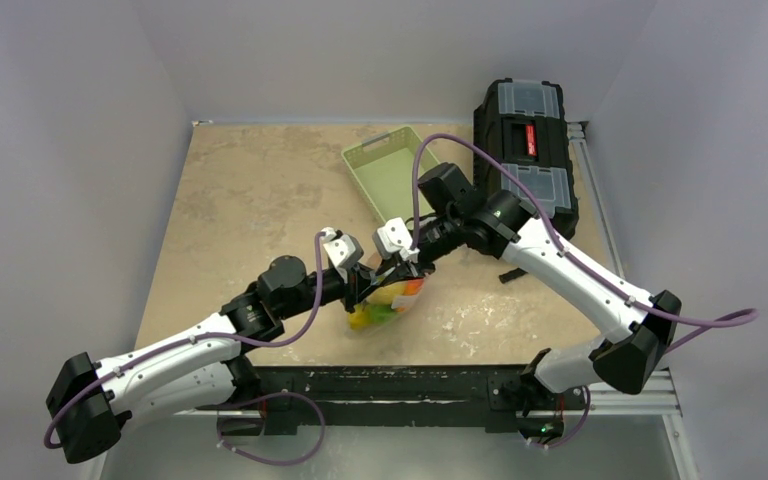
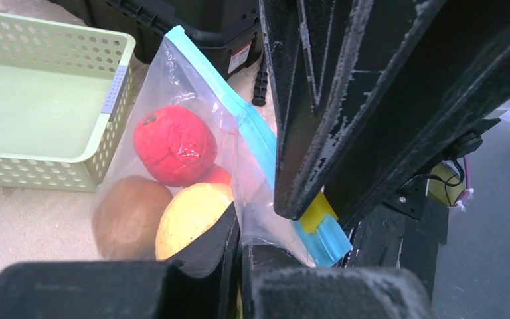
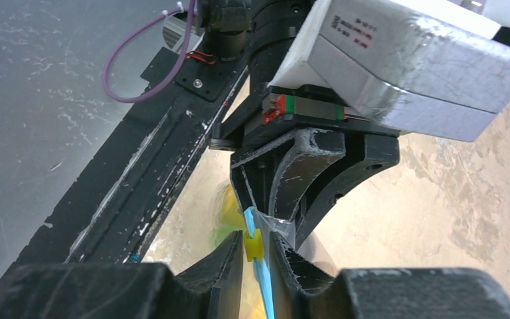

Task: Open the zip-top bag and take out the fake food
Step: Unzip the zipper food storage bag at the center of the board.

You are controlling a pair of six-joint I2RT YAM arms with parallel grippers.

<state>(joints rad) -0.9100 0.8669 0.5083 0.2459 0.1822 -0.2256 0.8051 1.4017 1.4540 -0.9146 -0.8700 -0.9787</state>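
Pale mottled desk (image 1: pixel 240 200) carries the zip-top bag (image 2: pixel 172 86) at its near middle, upright between both tools. We judge the left tool (image 2: pixel 239 247) pinches the plastic to brace it, while the right tool (image 3: pixel 256 251) clamps the yellow slider (image 3: pixel 253 244) to draw it open. Through clear crinkled film the fake food (image 2: pixel 174 145) shows red, yellow, brown.

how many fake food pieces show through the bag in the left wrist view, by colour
red piece: 1
brown piece: 1
yellow piece: 1
total: 3 clear; a reddish sliver behind may be a fourth
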